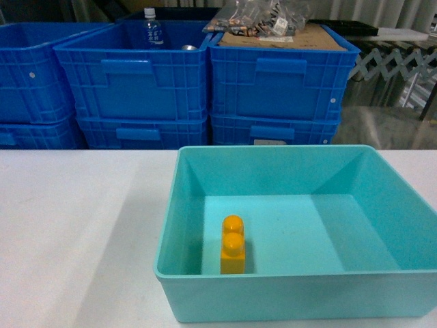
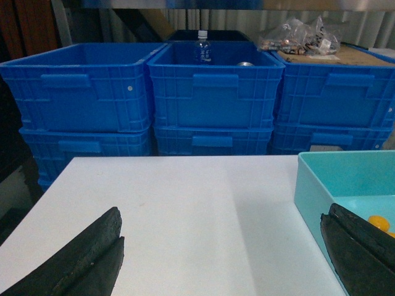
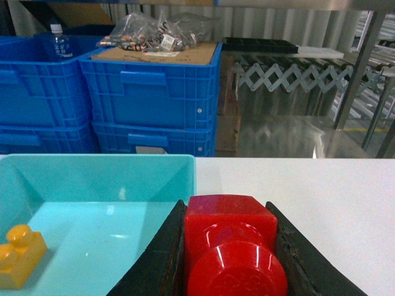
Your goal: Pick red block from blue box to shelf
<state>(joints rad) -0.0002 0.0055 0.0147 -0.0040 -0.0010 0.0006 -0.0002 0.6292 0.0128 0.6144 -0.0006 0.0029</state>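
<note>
My right gripper (image 3: pixel 225 206) is shut on the red block (image 3: pixel 231 237), whose round stud faces the right wrist camera, with a black finger on each side. It is held near the right wall of the blue box (image 3: pixel 99 161), a light turquoise tray (image 1: pixel 293 297) on the white table. My left gripper (image 2: pixel 221 219) is open over bare table, just left of the box (image 2: pixel 315 191). Neither gripper appears in the head view. The shelf (image 3: pixel 357 68) shows as shiny metal posts and a reflective tier beyond the table at the right.
A yellow two-stud block (image 1: pixel 233 244) stands inside the box near its front wall. Stacked dark blue crates (image 1: pixel 136 89) line the far side of the table (image 1: pixel 75 225); one holds a bottle (image 1: pixel 152 29), another cardboard and bagged parts (image 1: pixel 273 24).
</note>
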